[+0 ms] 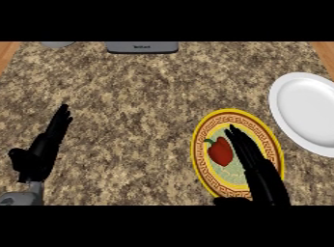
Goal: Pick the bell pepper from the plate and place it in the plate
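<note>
Nearest us, our right hand (259, 169) comes in from the near edge over the patterned plate (202, 166), a yellow dish with an ornate rim. Its fingers (240, 142) are straight and held together, pointing far and slightly left, and they hold nothing. They lie just right of the red bell pepper (220, 151), very close to it; we cannot tell whether they touch it. The pepper rests on the plate's left-centre, its long axis running near to far, with the green stem at the far-left end.

At the near left, our left hand (41, 152) rests open above the table (134, 96), fingers straight and pointing far, slightly right, holding nothing.

Farther off on the right, a plain white plate (312, 113) sits just beside the patterned one, partly cut by the right edge.

At the far edge we see a grey appliance (142, 47) and a grey rounded object (57, 44), both cropped.
</note>
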Motion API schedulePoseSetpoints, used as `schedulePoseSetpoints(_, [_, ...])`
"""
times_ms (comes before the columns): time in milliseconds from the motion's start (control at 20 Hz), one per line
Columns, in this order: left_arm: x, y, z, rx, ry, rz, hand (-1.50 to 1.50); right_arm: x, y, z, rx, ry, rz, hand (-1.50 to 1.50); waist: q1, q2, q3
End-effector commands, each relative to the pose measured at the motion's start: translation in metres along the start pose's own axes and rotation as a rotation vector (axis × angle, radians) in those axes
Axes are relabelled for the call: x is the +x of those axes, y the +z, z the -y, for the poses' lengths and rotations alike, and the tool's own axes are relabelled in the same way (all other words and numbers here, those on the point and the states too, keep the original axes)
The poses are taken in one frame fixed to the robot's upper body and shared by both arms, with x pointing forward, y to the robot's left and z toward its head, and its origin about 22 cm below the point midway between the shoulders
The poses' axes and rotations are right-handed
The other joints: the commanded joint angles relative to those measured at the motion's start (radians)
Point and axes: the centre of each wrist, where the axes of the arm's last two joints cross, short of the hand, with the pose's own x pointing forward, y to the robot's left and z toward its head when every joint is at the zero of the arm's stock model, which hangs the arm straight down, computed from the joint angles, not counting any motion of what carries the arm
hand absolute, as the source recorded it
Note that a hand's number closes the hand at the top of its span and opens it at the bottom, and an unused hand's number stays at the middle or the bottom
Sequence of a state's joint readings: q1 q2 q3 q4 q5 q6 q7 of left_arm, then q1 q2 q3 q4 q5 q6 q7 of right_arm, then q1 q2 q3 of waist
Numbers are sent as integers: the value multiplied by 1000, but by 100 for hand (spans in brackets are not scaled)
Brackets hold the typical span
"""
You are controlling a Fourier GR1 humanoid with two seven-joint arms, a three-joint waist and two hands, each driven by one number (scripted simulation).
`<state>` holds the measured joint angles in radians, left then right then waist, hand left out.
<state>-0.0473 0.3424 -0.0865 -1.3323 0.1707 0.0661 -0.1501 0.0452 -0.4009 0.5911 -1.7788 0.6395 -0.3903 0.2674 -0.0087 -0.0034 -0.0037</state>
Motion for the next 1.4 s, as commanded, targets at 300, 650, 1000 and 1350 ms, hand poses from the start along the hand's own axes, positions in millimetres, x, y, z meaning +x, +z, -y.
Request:
schedulePoseSetpoints(300, [4, -2, -2, -7, 3, 3, 0, 44, -20, 30, 174, 158, -214, -150, 11, 3, 3])
schedulePoseSetpoints(650, [-6, 1, -4, -7, 1, 15, 0, 36, -31, 21, 234, 280, -313, -150, 11, 3, 3])
schedulePoseSetpoints(1000, [12, 0, 10, -11, 4, 8, 0, 12, -43, -1, 291, 278, -325, -150, 11, 3, 4])
schedulePoseSetpoints(1350, [-1, 1, 0, -2, 11, 20, 0, 11, -40, -45, 278, 336, -329, -150, 11, 3, 4])
